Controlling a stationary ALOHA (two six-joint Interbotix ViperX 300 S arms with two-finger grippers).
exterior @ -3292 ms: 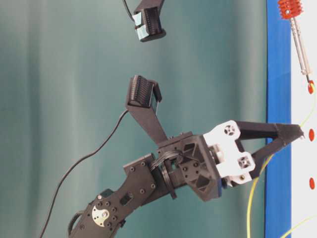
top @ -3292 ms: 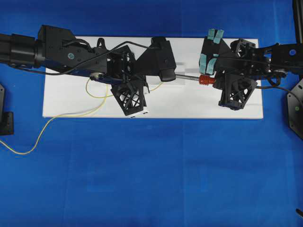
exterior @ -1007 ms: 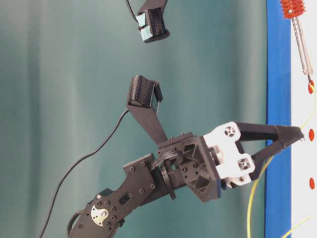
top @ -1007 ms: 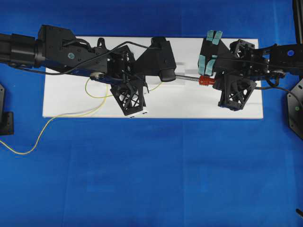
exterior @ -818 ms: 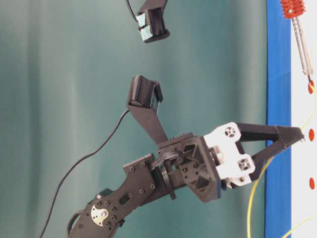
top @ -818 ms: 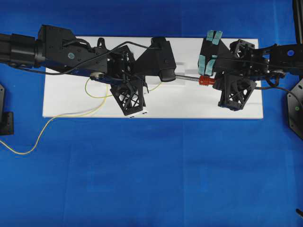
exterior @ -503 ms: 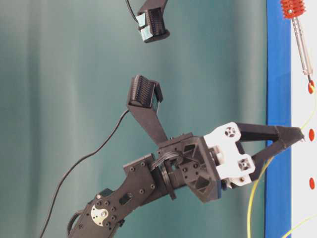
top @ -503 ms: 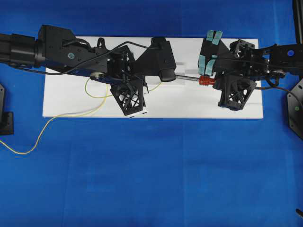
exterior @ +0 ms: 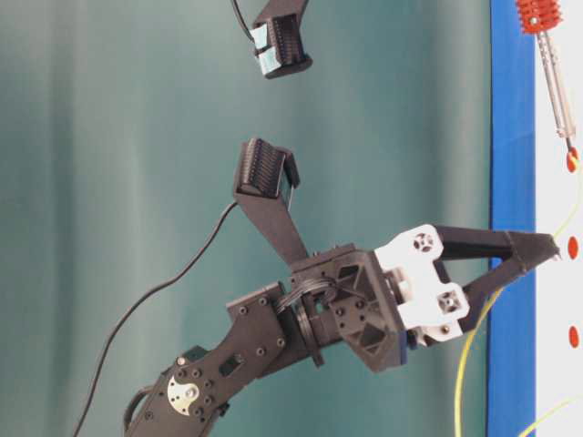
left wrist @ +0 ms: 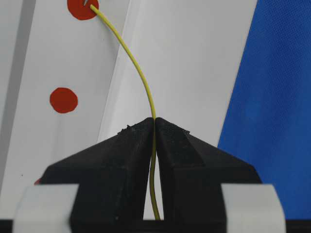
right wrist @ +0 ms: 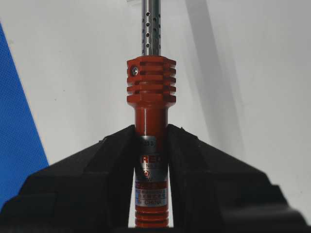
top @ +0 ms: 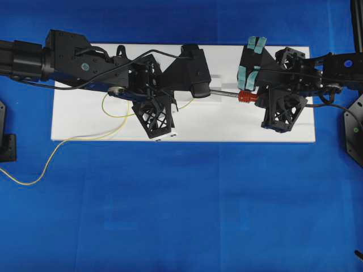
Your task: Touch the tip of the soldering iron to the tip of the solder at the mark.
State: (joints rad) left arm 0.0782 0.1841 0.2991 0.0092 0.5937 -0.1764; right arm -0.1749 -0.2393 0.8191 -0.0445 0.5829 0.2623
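Note:
The soldering iron has a red-orange ribbed handle and a perforated metal shaft. My right gripper is shut on that handle. The iron lies level over the white board, pointing left. The solder is a thin yellow wire, and my left gripper is shut on it. The wire curves up to the top red mark. The solder's tip rests on that mark, with the iron's silver tip right beside it. In the table-level view the iron's tip meets the mark.
More red dots line the board. The loose solder trails off the board's left end onto the blue cloth. Black brackets stand at the left edge and the right edge. The iron's black cord runs right.
The iron shifted very slightly after the earliest frames. Over the last second nothing has visibly moved and both grips hold.

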